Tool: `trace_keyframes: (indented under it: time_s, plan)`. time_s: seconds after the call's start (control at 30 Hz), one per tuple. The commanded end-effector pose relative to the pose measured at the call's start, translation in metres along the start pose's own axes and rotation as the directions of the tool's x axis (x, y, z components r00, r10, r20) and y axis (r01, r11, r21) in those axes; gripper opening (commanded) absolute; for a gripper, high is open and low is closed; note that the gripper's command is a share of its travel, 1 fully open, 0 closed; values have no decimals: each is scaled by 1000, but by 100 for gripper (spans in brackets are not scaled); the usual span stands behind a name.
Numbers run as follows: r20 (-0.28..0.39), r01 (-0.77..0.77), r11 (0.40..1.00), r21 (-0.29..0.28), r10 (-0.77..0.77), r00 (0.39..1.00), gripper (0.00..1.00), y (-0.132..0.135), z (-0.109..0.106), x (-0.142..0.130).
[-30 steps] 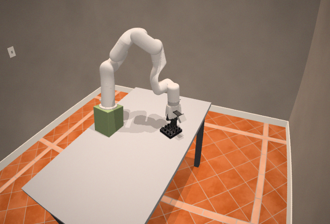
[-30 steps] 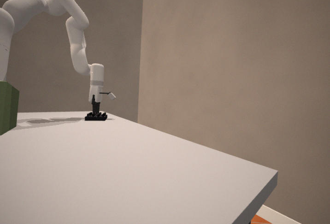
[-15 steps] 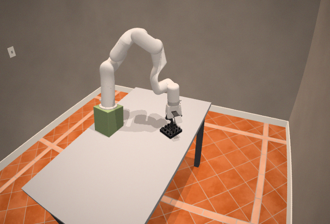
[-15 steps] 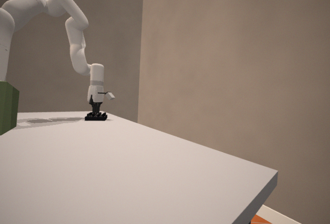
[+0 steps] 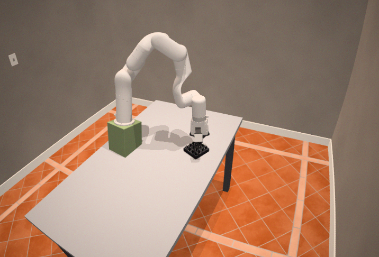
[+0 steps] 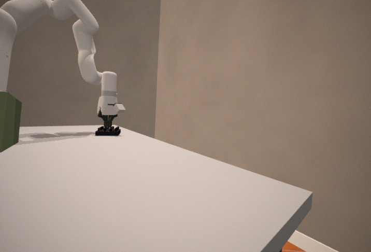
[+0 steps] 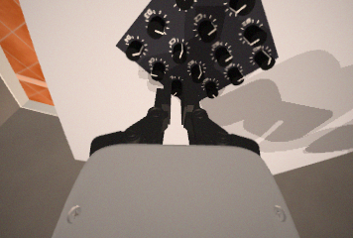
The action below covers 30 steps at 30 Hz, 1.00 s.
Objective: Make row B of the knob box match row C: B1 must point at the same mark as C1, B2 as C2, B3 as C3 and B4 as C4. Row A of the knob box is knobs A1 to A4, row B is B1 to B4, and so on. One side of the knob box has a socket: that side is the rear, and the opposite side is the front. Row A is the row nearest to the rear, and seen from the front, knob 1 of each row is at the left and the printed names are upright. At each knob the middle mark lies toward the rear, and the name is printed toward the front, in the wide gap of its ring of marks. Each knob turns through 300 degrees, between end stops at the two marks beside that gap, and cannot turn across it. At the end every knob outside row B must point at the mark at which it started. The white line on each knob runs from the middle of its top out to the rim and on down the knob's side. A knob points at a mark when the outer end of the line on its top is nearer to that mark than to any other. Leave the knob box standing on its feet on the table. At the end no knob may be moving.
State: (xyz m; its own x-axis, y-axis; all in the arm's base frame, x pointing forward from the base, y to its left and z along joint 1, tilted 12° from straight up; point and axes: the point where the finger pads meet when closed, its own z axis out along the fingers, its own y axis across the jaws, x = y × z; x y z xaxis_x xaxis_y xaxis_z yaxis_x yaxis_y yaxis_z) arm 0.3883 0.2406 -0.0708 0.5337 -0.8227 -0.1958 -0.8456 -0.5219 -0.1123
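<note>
Gripping a knob (image 7: pixel 176 87) at the knob box's (image 7: pixel 198 22) near edge, the claw (image 7: pixel 176 102) stands near the table's (image 5: pixel 122 192) far edge; some labels readable.

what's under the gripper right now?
The knob box on the table. The gripper is shut on one knob at the box's near edge; the fingers cover its label and marks.

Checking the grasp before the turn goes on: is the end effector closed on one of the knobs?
Yes: in the wrist view the end effector pinches a knob at the knob box's near edge.

Knob box (image 7: pixel 198 32) knobs tightly packed – bare table (image 5: pixel 122 186) around box.
</note>
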Motion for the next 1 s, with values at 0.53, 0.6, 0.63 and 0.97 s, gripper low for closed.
trace_keyframes:
  time_s: [0.53, 0.6, 0.63, 0.97]
  plan:
    - [-8, -454, 891, -2, 454, 891, 8, -2, -1, 0]
    - [-8, -491, 871, -1, 491, 871, 8, -2, -1, 0]
    - [-8, -508, 861, -1, 508, 861, 8, -2, -1, 0]
    - [-8, -623, 782, 0, 623, 782, 8, -2, -1, 0]
